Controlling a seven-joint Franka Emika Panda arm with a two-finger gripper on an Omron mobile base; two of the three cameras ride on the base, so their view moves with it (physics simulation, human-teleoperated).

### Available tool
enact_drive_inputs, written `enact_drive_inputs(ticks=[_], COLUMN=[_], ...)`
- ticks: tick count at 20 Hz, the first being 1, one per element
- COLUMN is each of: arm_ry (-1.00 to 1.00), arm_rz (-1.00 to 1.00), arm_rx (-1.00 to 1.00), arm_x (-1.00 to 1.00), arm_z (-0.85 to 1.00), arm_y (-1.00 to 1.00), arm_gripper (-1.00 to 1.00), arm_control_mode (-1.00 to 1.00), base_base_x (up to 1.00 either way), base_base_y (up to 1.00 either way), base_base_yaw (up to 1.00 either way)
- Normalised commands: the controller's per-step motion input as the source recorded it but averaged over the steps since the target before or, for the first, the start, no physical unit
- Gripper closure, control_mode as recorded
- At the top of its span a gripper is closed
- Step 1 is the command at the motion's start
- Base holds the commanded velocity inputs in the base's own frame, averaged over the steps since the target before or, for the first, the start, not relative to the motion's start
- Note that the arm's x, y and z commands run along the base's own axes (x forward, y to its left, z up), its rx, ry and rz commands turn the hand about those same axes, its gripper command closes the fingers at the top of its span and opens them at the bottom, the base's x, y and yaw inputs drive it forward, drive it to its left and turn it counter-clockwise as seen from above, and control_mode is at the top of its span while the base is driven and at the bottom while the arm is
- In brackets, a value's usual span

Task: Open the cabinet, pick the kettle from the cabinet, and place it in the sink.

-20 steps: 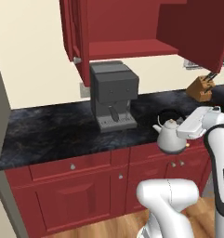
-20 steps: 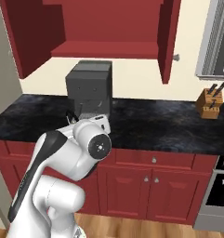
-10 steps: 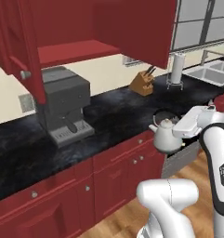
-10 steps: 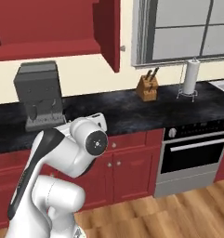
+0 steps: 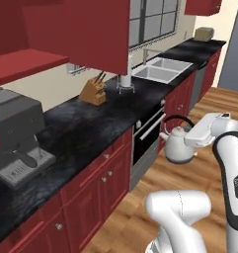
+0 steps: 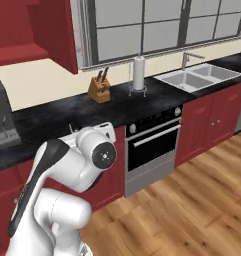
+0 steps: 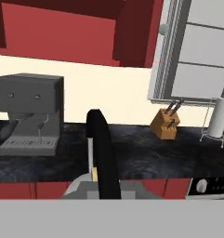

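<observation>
The kettle point(image 5: 178, 146) is held off the counter, out in front of the red base cupboards point(image 5: 98, 183) and above the wooden floor point(image 5: 140, 207), which fits a carrying stage: the cabinet point(image 5: 98, 32) is seen with its door swung open, and the kettle is no longer on its shelf. It is kept upright, spout to the side and body hanging below the thin black arched handle point(image 7: 102, 153), probably so that it does not swing or slip while it is borne along. The gripper point(image 5: 193, 141) is closed on that handle; the jaws are drawn nearly together, as is to be expected with so thin a bar. In the hand view the handle is seen rising from the bottom middle as a dark curved band, with the kettle's pale top point(image 7: 102, 188) just beneath it, so the body is judged to hang out ahead of the fingers rather than directly under them. The sink point(image 5: 162, 69) is set into the black counter point(image 5: 91, 121) well apart from the kettle, beyond the knife block point(image 5: 93, 91) and the paper towel holder point(image 6: 138, 75), under the window. The coffee machine point(image 5: 17, 133) stands at the near end of the counter. The placing is not yet done; the kettle must be brought over a basin and lowered in.
</observation>
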Motion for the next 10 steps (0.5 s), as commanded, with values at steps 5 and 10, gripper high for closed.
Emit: enact_drive_inputs(ticks=[5,10], arm_ry=[0.00,0.00], arm_rz=[0.00,0.00], arm_rx=[0.00,0.00], arm_x=[0.00,0.00], arm_z=[0.00,0.00], arm_y=[0.00,0.00], arm_gripper=[1.00,1.00], arm_control_mode=[1.00,1.00], base_base_x=[0.42,0.48], base_base_y=[0.00,0.00], base_base_yaw=[-0.40,-0.38])
